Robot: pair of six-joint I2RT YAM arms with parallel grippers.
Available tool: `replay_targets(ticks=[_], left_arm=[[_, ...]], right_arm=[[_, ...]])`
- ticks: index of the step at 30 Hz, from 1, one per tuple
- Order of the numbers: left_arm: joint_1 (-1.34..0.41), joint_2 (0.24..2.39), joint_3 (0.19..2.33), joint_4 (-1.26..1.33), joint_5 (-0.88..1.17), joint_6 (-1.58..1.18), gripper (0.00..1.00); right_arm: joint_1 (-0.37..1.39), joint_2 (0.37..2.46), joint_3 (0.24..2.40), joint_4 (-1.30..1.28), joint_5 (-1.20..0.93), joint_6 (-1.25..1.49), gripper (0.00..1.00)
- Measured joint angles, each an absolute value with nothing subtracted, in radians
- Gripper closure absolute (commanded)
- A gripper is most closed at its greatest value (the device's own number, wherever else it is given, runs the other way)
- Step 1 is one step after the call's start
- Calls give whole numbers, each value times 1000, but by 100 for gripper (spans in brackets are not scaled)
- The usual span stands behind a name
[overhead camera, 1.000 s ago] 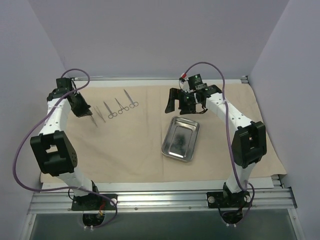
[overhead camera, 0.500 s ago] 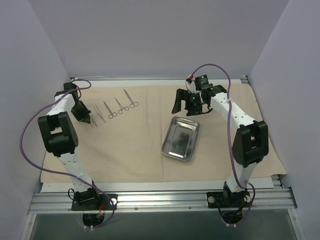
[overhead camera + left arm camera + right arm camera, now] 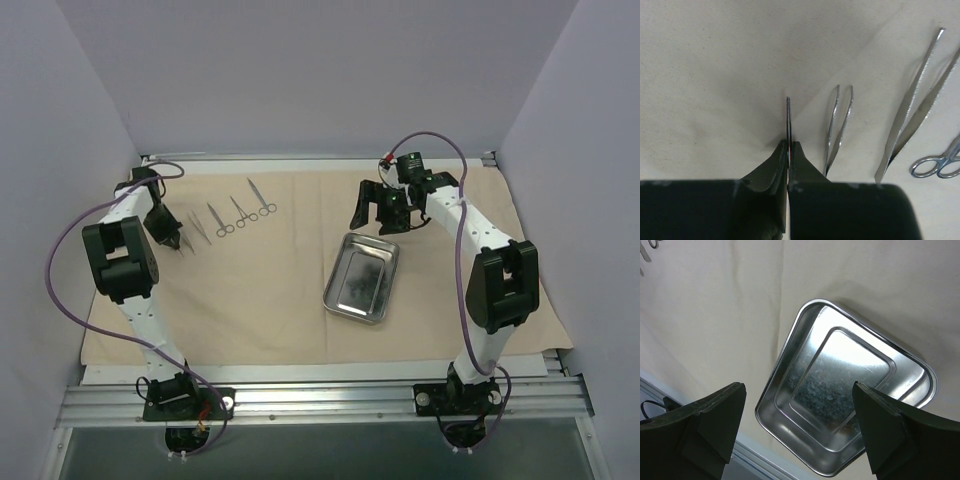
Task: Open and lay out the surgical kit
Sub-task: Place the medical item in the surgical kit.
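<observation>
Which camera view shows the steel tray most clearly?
The right wrist view: the steel tray fills much of the picture, rounded corners and stepped floor plain, one edge partly behind a finger. The top external view shows the whole tray, small, on the cloth. The left wrist view does not show it.

You have the tray (image 3: pixel 361 277) on the cloth wrap (image 3: pixel 260 300), right of centre. The instruments (image 3: pixel 232 212) lie in a row on the wrap, far left, well apart from the tray.
</observation>
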State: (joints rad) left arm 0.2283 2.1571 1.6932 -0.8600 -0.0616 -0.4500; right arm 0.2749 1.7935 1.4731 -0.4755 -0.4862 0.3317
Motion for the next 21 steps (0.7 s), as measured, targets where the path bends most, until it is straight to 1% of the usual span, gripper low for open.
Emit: replay_targets(ticks=[3, 5, 6, 7, 9, 10, 14, 16, 18, 21], left_arm=[[228, 2172, 1700, -871, -72, -447, 93], [229, 2181, 1715, -879, -75, -444, 90], [229, 2186, 1723, -881, -77, -442, 86], [229, 2191, 1733, -883, -79, -439, 79], [229, 2197, 1742, -883, -83, -436, 72], [229, 2197, 1742, -883, -83, -435, 64], [229, 2198, 1742, -889, -89, -432, 51], [229, 2198, 1742, -891, -92, -432, 50], [229, 2198, 1742, -894, -93, -431, 45], [229, 2192, 1742, -907, -92, -430, 41]], right_arm=[[267, 1794, 1473, -476, -489, 330, 9], [262, 1794, 1473, -476, -492, 327, 9], [261, 1794, 1473, -476, -494, 327, 9], [261, 1793, 1473, -476, -495, 327, 9], [258, 1793, 1473, -476, -499, 327, 9], [255, 1793, 1473, -476, -500, 327, 8], [256, 1794, 1466, -475, -505, 327, 9], [256, 1793, 1459, -475, -505, 327, 9], [256, 1793, 1452, -474, -505, 327, 8], [255, 1793, 1450, -475, -504, 327, 8]])
